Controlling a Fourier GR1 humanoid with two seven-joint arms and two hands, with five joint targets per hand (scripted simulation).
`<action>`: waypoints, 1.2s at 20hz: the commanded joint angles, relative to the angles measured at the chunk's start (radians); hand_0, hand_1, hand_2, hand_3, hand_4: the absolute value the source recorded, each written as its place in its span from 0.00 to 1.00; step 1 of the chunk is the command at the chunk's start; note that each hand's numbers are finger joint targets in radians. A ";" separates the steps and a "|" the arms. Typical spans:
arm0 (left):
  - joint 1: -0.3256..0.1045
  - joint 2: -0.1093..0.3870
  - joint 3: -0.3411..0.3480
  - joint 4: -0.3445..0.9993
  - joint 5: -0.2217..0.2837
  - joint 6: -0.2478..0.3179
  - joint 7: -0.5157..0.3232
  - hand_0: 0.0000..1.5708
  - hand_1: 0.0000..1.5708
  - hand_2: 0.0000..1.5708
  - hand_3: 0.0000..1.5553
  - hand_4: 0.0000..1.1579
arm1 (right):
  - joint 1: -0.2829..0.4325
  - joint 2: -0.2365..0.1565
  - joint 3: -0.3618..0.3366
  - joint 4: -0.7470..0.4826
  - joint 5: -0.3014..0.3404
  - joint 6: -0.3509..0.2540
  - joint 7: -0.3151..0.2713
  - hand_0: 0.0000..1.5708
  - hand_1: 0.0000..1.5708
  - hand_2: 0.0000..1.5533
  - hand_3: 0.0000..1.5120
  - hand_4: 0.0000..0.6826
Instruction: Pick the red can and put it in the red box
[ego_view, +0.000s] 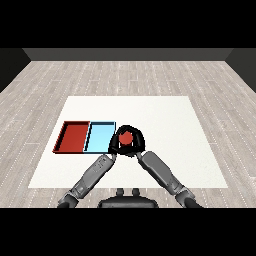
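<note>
Wood-plank floor (150, 75) fills upper frame, grey, w/ dark wall behind.

Table (165, 150): white, mid-frame, largest item on floor.

Red tray (65, 135): left of centre, shallow, nothing seen in it. Goal for the can.

Blue tray (100, 137): touching red tray's right side, just left of the hands.

Right hand (139, 142): centre frame, black, fingers curled round the can's right side.

Left hand (114, 144): centre frame, fingers curled against the can's left side; whether it bears any of the can, can't tell.

Red can (126, 136): centre frame, just right of blue tray, enclosed btwn both hands; only its red top shows. On table or lifted: can't tell.

Handling (judgement): prob. light, stiff-walled, smooth, so could slip; round, would roll if tipped. Best hold: around mid-wall, kept upright, not by the rim.
</note>
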 joint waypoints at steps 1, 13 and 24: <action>-0.039 -0.040 -0.080 0.019 0.019 0.064 0.033 1.00 1.00 0.92 0.84 0.76 | 0.005 0.024 0.026 0.009 -0.010 0.004 -0.032 0.94 0.94 0.93 0.92 0.82; -0.030 -0.041 -0.010 0.011 0.031 0.016 -0.014 1.00 1.00 0.98 0.93 0.83 | 0.016 0.025 0.006 -0.081 0.002 0.025 0.039 0.94 0.94 0.93 0.92 0.78; 0.082 -0.009 -0.030 -0.049 -0.003 0.028 -0.028 1.00 1.00 1.00 0.96 0.99 | -0.024 0.025 -0.073 -0.047 0.051 0.109 0.051 0.00 0.00 0.00 0.00 0.00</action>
